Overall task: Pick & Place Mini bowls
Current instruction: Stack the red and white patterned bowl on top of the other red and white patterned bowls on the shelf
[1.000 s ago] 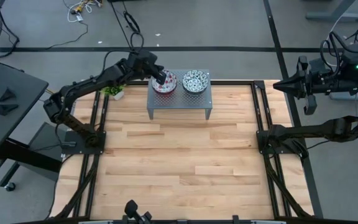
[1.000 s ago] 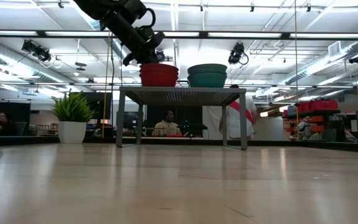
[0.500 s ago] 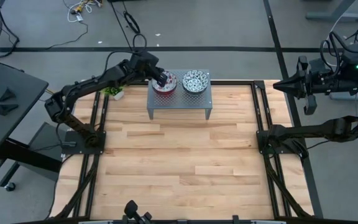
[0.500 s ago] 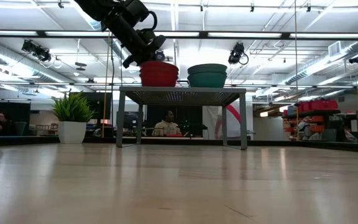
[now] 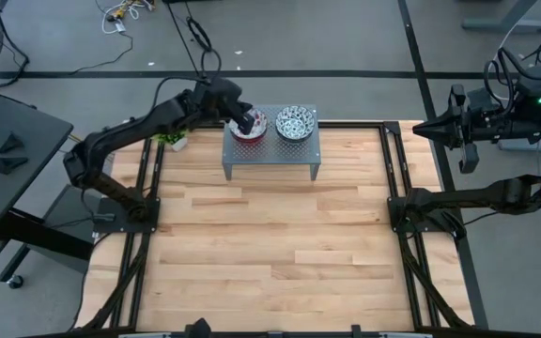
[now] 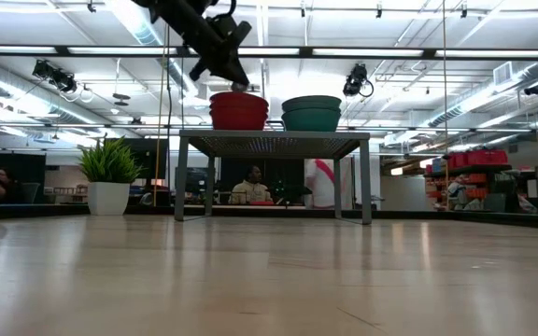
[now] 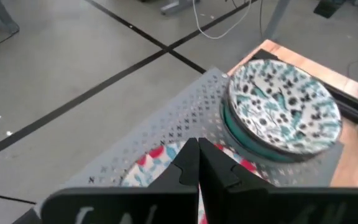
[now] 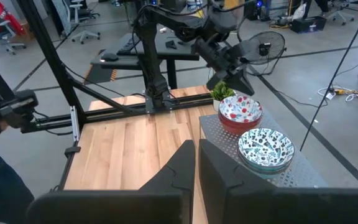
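Two stacks of mini bowls stand side by side on a grey perforated stand (image 5: 270,155) at the table's far edge. The reddish stack (image 5: 252,130) (image 6: 239,110) is on the left, the green-teal stack (image 5: 294,123) (image 7: 284,106) on the right. My left gripper (image 5: 245,116) (image 6: 235,84) hangs shut just above the red stack's top bowl (image 7: 149,167), with nothing between its fingers. My right gripper (image 5: 419,128) (image 8: 196,163) is shut and held high past the table's right edge, pointing toward the stand.
A small potted plant (image 5: 171,138) (image 6: 107,177) stands left of the stand, beside my left arm. Black frame rails (image 5: 397,188) run along both table sides. Bare wood (image 5: 270,244) stretches from the stand to the near edge. People move in the room behind.
My left gripper has risen slightly above the red stack. It has stayed shut. Both bowl stacks have stayed where they were.
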Robot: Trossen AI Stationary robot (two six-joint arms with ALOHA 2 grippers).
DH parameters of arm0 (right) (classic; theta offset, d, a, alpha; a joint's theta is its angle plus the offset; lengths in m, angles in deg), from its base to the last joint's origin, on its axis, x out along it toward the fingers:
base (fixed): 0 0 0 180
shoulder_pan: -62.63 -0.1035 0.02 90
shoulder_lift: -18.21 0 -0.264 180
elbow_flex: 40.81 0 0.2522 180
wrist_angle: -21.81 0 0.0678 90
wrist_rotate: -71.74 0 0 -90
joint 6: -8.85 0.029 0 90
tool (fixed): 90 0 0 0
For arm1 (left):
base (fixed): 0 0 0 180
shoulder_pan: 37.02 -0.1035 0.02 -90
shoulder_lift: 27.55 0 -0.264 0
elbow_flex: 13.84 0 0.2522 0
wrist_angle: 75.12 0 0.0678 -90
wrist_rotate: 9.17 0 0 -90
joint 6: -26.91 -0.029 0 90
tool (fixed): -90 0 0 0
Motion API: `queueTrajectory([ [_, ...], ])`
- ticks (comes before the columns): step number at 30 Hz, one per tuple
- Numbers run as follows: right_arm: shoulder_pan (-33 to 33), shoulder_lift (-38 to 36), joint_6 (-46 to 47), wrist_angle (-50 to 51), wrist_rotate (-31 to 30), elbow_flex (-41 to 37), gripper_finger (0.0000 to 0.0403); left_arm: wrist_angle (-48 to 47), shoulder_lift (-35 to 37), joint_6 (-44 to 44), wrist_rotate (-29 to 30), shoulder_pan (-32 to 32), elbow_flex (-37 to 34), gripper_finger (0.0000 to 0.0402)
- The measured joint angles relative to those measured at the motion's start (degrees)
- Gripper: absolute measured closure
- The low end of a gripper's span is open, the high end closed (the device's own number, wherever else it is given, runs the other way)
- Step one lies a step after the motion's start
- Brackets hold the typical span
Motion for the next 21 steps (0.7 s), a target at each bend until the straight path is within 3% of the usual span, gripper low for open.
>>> queueTrajectory([
  [12,-0.01,-0.01,0.0,-0.01,0.01,0.01,0.0378,-4.19,1.49,0.24,6.68,3.78,-0.36,0.0401],
  [21,-0.02,0.0,0.0,0.0,0.02,0.0,0.0378,2.01,6.71,0.34,6.98,5.53,-8.15,0.0401],
])
